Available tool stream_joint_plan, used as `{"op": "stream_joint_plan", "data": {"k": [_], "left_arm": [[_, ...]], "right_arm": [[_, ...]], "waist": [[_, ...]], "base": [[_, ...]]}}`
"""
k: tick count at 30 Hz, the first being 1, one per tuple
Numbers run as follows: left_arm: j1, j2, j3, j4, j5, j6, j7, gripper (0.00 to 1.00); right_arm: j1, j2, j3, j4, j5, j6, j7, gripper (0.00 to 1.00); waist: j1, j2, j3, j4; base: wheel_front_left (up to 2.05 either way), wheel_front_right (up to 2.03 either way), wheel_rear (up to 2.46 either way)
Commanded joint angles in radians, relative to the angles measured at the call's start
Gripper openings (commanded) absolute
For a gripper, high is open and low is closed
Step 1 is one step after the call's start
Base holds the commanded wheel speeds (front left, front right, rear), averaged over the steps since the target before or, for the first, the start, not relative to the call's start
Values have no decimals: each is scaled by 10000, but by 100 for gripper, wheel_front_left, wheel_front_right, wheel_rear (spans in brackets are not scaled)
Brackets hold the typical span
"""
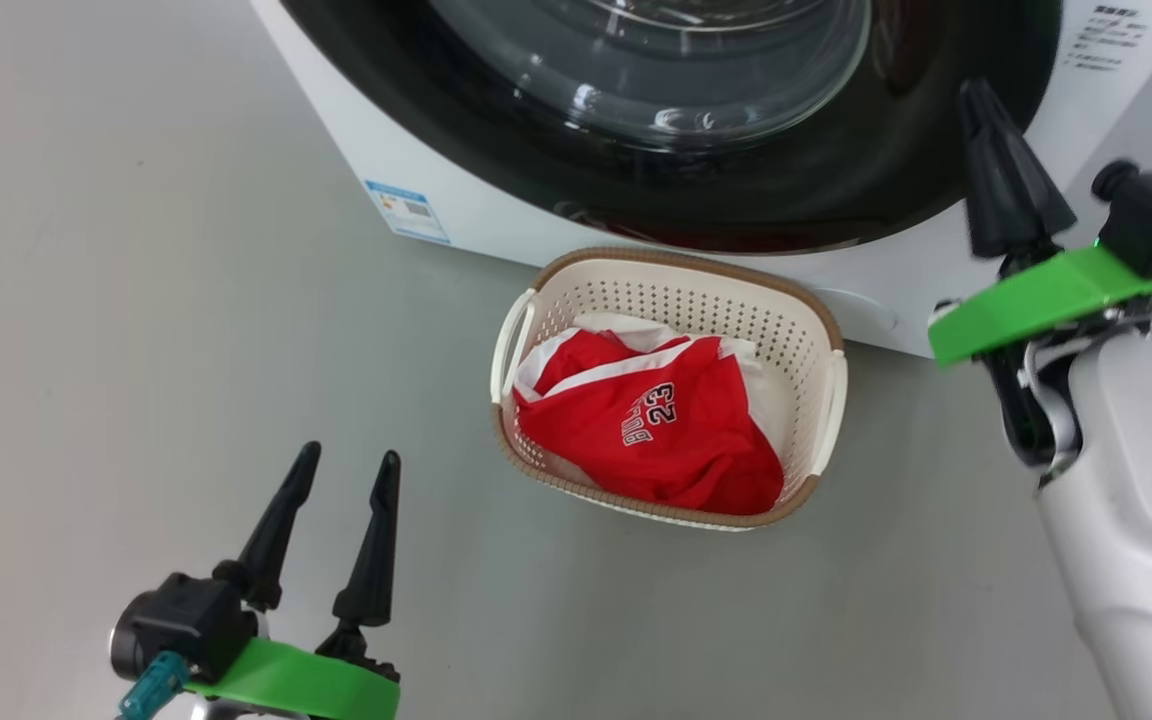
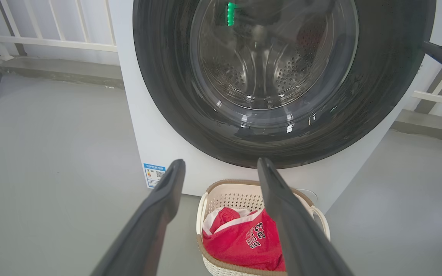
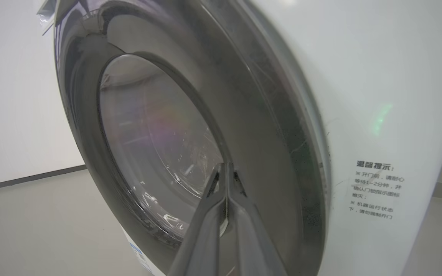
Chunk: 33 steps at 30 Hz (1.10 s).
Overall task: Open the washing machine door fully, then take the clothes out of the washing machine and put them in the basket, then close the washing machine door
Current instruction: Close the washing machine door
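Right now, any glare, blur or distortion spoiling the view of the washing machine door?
Head view: white glints on the washing machine door. Left wrist view: a green light reflects in its glass; the left gripper looms soft. Right wrist view: a purplish sheen veils the window, a green glow tints the washing machine, and the shut right gripper is blurred.

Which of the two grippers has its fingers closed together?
The right gripper, up at the black rim of the washing machine door: its two fingers are pressed together. The left gripper, over the floor left of the basket, has its fingers spread apart.
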Motion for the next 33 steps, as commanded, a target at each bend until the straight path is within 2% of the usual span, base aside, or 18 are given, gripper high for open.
{"op": "stream_joint_plan", "data": {"k": [1,19,33], "left_arm": [[96,331,413,-137,-2,-56,-49,100],[389,1028,820,174,42,-56,-49,100],[924,1380,1278,153,114,-56,-49,100]], "right_arm": [[447,186,230,-374,109,-11,-63,100],[3350,227,-59,-1168,294,-11,-63,100],[5596,302,-1061,-1784,373,-11,-63,100]], "waist": [[0,0,-306,-282],[0,0,-1298,-1342],[0,0,-2026,-2262]], "base": [[0,0,0],[0,0,0],[0,0,0]]}}
